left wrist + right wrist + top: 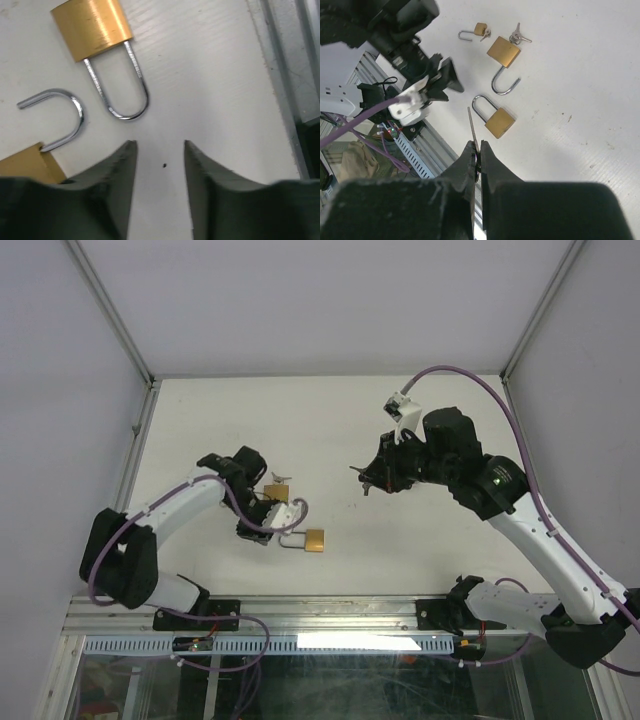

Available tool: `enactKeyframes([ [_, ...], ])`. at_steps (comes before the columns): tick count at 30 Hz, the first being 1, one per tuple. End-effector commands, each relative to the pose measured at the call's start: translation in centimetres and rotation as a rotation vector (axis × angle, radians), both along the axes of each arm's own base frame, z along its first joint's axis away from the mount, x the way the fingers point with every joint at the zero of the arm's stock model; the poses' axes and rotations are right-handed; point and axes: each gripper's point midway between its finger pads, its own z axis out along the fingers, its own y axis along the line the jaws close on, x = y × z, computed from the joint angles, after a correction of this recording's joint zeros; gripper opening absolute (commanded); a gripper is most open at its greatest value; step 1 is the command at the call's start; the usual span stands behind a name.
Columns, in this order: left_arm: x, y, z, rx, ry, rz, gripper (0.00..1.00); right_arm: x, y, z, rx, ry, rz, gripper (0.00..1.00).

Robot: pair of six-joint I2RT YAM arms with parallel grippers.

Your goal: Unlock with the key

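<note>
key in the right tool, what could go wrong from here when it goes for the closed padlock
The key is pinched by the right tool with only a thin blade sticking out; it may twist or slip when pushed in. The closed padlock lies loose on the table and the left tool is open near it, holding nothing, so the lock may slide. The open padlock close beside it could get nudged.

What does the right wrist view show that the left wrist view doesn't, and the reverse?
Only the right wrist view: a key pinched in the shut right gripper, a small padlock and a bunch of keys. Only the left wrist view: the left gripper up close, open with nothing in it. Both: the closed brass padlock and the open-shackled brass padlock.
</note>
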Motion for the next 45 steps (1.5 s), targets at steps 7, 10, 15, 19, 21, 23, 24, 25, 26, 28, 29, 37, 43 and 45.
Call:
enactKeyframes([
  [7, -1.2, -2.1, -0.5, -0.184, -0.410, -0.431, 0.51, 0.2, 0.4, 2.5, 0.064, -0.062, 0.010, 0.00],
  [10, -1.1, -2.6, -1.6, -0.163, -0.408, -0.498, 0.51, 0.2, 0.3, 2.4, 0.064, -0.057, 0.004, 0.00],
  [15, -0.5, -2.6, -4.0, -0.067, -0.315, -0.537, 0.45, 0.1, 0.2, 2.5, 0.065, -0.054, -0.002, 0.00],
  [19, 0.1, -1.9, -5.3, 0.005, -0.283, -0.550, 0.45, 0.0, 0.0, 2.7, 0.068, -0.057, -0.005, 0.00],
  [21, 0.2, -2.0, -5.6, 0.023, -0.284, -0.561, 0.44, 0.0, 0.1, 2.6, 0.071, -0.058, -0.005, 0.00],
  [23, 0.0, -2.0, -6.1, 0.064, -0.267, -0.573, 0.41, 0.0, 0.1, 2.7, 0.074, -0.062, -0.006, 0.00],
  [24, -0.1, -1.9, -6.2, 0.087, -0.260, -0.584, 0.38, 0.1, 0.1, 2.7, 0.073, -0.063, -0.006, 0.00],
  [25, -0.4, -1.8, -6.4, 0.106, -0.245, -0.598, 0.35, 0.0, 0.1, 2.7, 0.073, -0.064, -0.003, 0.00],
  [26, -0.7, -1.7, -6.5, 0.121, -0.233, -0.609, 0.33, 0.0, 0.1, 2.8, 0.072, -0.065, -0.001, 0.00],
  [28, -1.4, -1.5, -6.7, 0.143, -0.213, -0.642, 0.28, 0.0, 0.1, 2.8, 0.071, -0.069, 0.001, 0.00],
  [29, -1.6, -1.5, -6.8, 0.154, -0.211, -0.657, 0.26, 0.0, 0.1, 2.9, 0.072, -0.071, 0.003, 0.00],
  [37, -2.5, -1.1, -8.4, 0.252, -0.121, -0.677, 0.00, -0.1, -0.1, 3.3, 0.074, -0.085, 0.004, 0.00],
  [43, -3.3, -1.7, -7.4, 0.273, -0.032, -0.471, 0.00, -0.2, -0.5, 3.5, 0.073, -0.090, -0.014, 0.00],
  [45, -4.0, -2.1, -5.9, 0.261, 0.043, -0.384, 0.00, -0.3, -0.5, 3.6, 0.076, -0.092, -0.012, 0.00],
])
